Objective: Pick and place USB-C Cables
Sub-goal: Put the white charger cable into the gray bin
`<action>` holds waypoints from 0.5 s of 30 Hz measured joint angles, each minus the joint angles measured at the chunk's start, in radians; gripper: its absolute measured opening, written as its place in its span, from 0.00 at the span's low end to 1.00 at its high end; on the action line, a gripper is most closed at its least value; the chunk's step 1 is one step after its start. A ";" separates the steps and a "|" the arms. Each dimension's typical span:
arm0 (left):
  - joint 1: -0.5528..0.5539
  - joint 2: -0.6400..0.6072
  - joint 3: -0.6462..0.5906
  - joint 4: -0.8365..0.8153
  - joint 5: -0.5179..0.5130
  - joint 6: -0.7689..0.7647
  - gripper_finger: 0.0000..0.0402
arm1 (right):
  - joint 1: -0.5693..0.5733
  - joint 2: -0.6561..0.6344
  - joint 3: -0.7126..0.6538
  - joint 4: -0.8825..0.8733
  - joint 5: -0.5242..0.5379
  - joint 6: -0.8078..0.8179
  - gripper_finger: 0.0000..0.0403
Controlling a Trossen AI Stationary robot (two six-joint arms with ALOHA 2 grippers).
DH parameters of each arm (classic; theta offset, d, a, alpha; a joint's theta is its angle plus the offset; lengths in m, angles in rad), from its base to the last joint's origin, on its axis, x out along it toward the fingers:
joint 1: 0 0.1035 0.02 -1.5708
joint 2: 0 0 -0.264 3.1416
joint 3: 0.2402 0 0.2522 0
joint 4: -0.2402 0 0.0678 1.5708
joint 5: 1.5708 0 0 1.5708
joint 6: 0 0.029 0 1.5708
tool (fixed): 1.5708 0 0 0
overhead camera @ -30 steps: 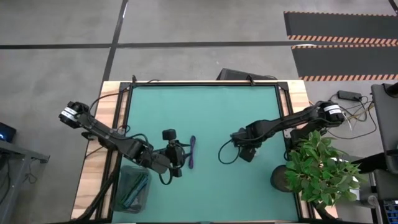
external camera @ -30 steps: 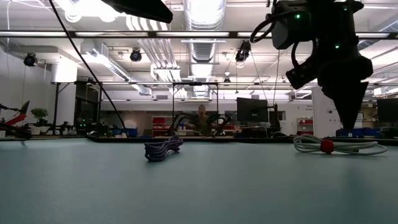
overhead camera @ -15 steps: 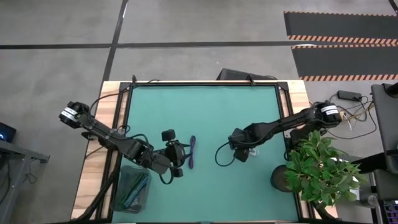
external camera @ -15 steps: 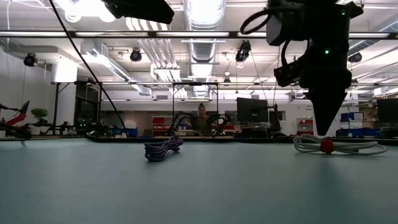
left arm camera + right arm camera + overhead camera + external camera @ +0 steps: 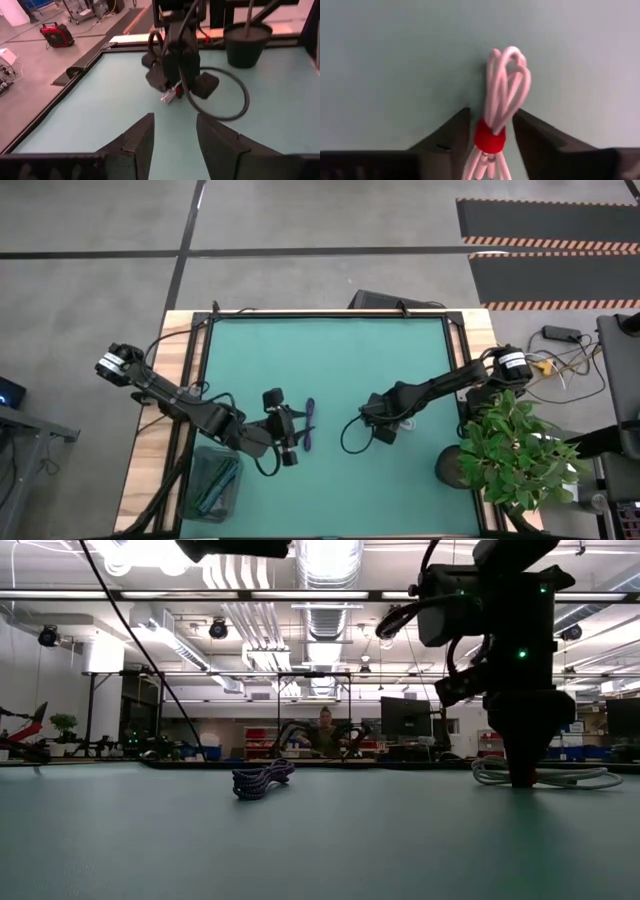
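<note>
The white cable bundle [image 5: 502, 90] with a red tie [image 5: 489, 135] lies flat on the green mat, right of centre. My right gripper [image 5: 491, 111] is open and low over it [image 5: 521, 776], one finger on each side of the red tie. The dark purple bundle [image 5: 309, 425] lies flat near the mat's middle [image 5: 262, 778]. My left gripper [image 5: 286, 444] hovers open just left of it. The purple bundle does not show in the left wrist view [image 5: 175, 127]. Teal-green bundles lie in the dark bin [image 5: 214, 480]. My right gripper comes at the white bundle from above, pointing down, with its fingers [image 5: 459, 131] across the bundle at the red tie. I cannot tell whether the fingers touch it. The bundle lies flat on the mat.
The dark bin sits at the table's near left corner. A potted plant [image 5: 515, 452] and its black pot [image 5: 450, 465] stand at the near right corner. The right arm's black cable loop [image 5: 352, 438] hangs over the mat. A person [image 5: 325, 730] sits far behind the table.
My right gripper has moved down and toward the table's left, ending at mat level over the white bundle, where it now hides the red tie in the low view. Both bundles have stayed where they were.
</note>
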 joint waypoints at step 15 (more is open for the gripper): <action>0.000 0.023 0.000 0.122 0.000 -0.001 0.33 | 0.010 -0.256 -0.046 0.380 0.046 -0.206 0.07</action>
